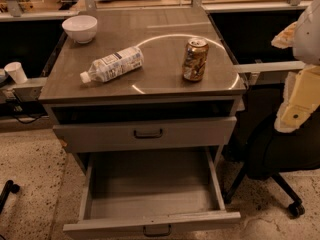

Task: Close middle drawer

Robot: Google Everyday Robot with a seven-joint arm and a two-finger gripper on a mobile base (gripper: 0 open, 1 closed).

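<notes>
Middle drawer [150,191] is wide open. Its deep plain gray box is pulled far out of the gray cabinet [160,81] toward the camera. Its front panel sits at the bottom edge of the view, with the dark bar pull [156,230] fully in view. The top drawer [145,134] above it sits slightly out, with a dark gap between its front and the cabinet top. The arm [311,31] enters from the right edge, well off to the side of the cabinet, with a white link up high. The cream-yellow gripper [296,101] hangs below that link, angled down-left over the black office chair [280,154]. The gripper is well apart from both drawer fronts and touches neither; in the view it sits roughly level with the top drawer. Clenched or released: released. On the cabinet top, a white bowl [80,28] sits at back left. A plastic bottle [112,64] lies on its side with the cap toward front left. A gold can [195,59] stands upright to the right of the bottle, apart from it. A white paper cup [16,72] sits on a ledge left of the cabinet. The floor [30,164] is speckled.
</notes>
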